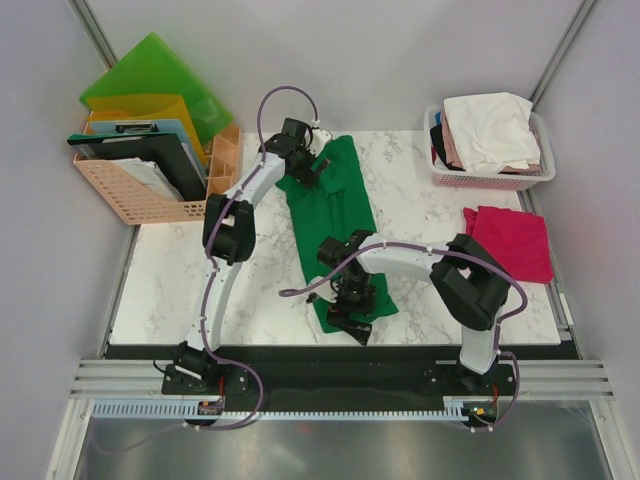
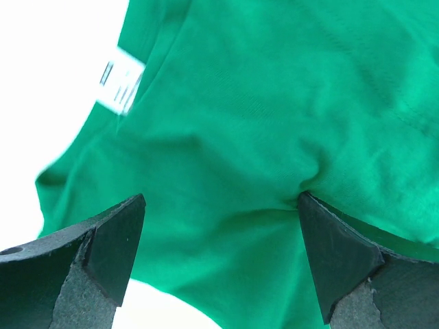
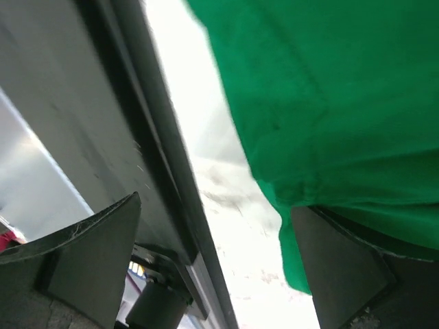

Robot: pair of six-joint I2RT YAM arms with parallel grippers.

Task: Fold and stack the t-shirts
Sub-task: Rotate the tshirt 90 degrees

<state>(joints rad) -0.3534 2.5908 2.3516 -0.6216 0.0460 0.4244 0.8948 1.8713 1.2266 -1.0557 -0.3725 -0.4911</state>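
Note:
The deep green t-shirt (image 1: 338, 222) lies as a long narrow strip down the middle of the marble table (image 1: 170, 290). My left gripper (image 1: 305, 170) hangs open over its far end. In the left wrist view, green cloth (image 2: 274, 123) with a white label (image 2: 120, 86) fills the space between the spread fingers (image 2: 110, 253). My right gripper (image 1: 350, 322) stands open at the shirt's near end. There the green hem (image 3: 329, 110) meets the right finger (image 3: 343, 267), and bare marble shows between the fingers. A magenta-red t-shirt (image 1: 510, 240) lies flat at the right.
A pink basket (image 1: 490, 178) at the back right holds white and pale pink t-shirts (image 1: 490, 128). An orange rack (image 1: 130, 195) with folders and a clipboard stands at the back left. The table's dark front rail (image 3: 137, 123) runs close by my right gripper.

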